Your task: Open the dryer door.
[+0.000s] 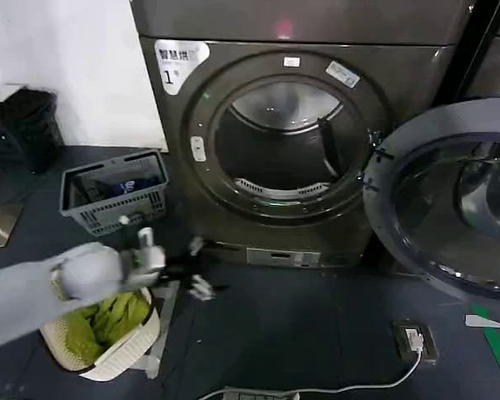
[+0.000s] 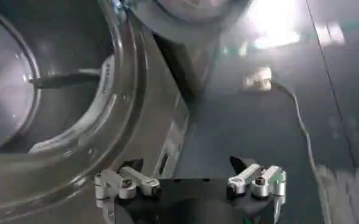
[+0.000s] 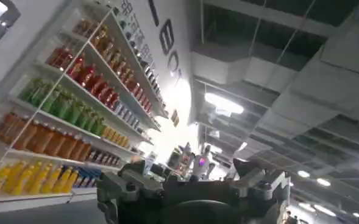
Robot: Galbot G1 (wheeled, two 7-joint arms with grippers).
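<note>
The dryer door (image 1: 450,200) stands swung wide beside the drum opening (image 1: 279,142). The left gripper (image 1: 196,279), jaws wide and empty, hangs below it; retreat seems next.

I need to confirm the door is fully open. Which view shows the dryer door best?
The head view: the dryer door hangs swung wide at the machine's right, its grey-rimmed inner side facing out. The left wrist view catches just a curved piece of it; the right wrist view faces shelves and ceiling.
</note>
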